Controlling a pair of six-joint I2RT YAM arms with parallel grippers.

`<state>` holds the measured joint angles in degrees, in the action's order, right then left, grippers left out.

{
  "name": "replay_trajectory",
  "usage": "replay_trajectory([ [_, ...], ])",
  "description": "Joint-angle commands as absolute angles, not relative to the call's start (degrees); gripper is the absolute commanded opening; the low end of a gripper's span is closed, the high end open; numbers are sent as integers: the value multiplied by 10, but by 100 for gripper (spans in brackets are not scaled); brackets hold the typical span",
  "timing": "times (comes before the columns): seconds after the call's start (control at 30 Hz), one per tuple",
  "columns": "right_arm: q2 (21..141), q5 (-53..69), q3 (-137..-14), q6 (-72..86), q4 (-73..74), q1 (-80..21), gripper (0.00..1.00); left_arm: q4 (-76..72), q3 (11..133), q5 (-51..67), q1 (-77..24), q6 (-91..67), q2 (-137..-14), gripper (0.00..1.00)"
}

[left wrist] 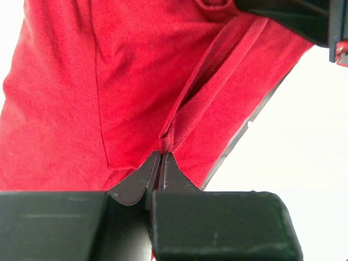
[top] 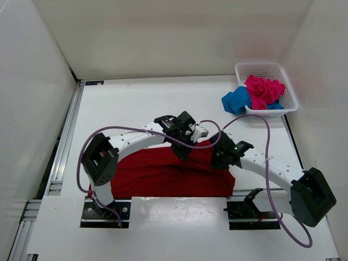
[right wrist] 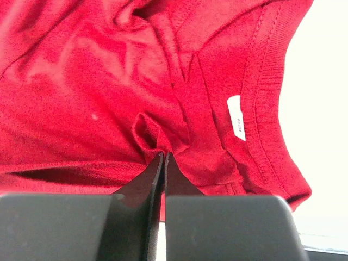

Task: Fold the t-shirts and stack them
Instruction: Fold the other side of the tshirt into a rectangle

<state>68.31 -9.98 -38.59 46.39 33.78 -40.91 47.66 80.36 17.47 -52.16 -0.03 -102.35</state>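
Dark red t-shirt on table, pinched by left pincer, right pincer

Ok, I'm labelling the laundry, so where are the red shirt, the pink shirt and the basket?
red shirt (top: 163, 174), overhead view, on its flat middle.
pink shirt (top: 262, 91), overhead view, on the middle of the crumpled heap.
basket (top: 261, 69), overhead view, on its far mesh wall.

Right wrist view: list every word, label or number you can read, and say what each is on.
white tag, sewn inside the collar of the dark red t-shirt: it carries tiny dark print, too small and blurred to read.
Nothing else in this view bears any text.
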Motion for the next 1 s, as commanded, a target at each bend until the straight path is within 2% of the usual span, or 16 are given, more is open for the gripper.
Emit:
replay_trajectory([
  [0.0, 666, -132, -399, 447, 390, -423, 0, 488, 777, 191, -524, 0, -1002, 11],
  [0.23, 661, -139, -376, 469, 390, -462, 0, 499, 732, 197, -540, 0, -986, 11],
  [0.57, 661, -147, -388, 533, 425, -536, 0, 504, 682, 138, -562, 0, -950, 11],
  [0.67, 679, -147, -373, 547, 425, -544, 6, 484, 674, 122, -573, 0, -963, 11],
  [0.7, 679, -147, -367, 547, 419, -544, 12, 484, 674, 122, -573, 0, -963, 11],
  [0.77, 672, -142, -361, 541, 412, -549, 21, 484, 674, 116, -578, 0, -969, 17],
  [0.8, 652, -142, -361, 535, 412, -558, 32, 484, 669, 116, -578, 0, -969, 20],
  [0.83, 639, -142, -354, 535, 407, -558, 36, 484, 669, 125, -578, 0, -963, 23],
  [0.9, 590, -142, -341, 520, 402, -565, 43, 500, 655, 141, -578, 0, -957, 29],
  [0.97, 552, -142, -327, 514, 402, -565, 44, 509, 647, 147, -584, 0, -944, 32],
])
